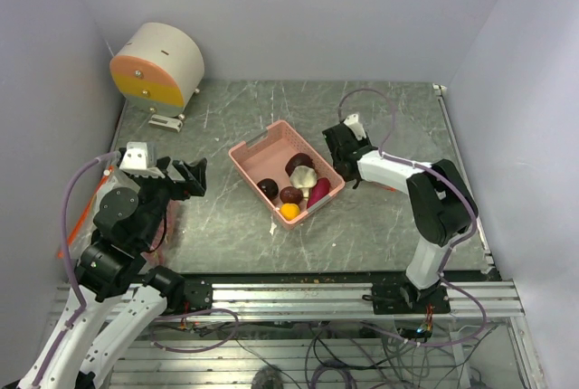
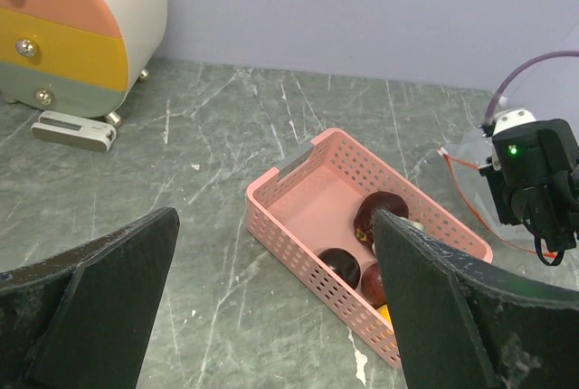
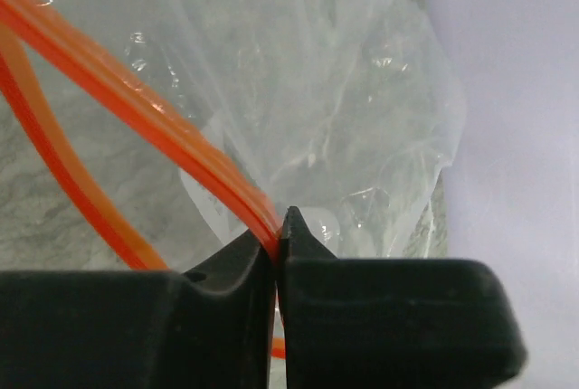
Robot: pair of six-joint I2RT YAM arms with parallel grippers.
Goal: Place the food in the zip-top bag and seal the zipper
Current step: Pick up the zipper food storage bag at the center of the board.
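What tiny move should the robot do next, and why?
Probably lift the right fingers slightly to pull the mouth open: they are pinched shut on the orange-red zipper strip of the crinkly clear plastic bag, while the toy food lies in the pink lattice basket.

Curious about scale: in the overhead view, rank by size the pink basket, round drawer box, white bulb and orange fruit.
Largest, too close to rank: pink basket, round drawer box.
Then white bulb.
Smallest: orange fruit.
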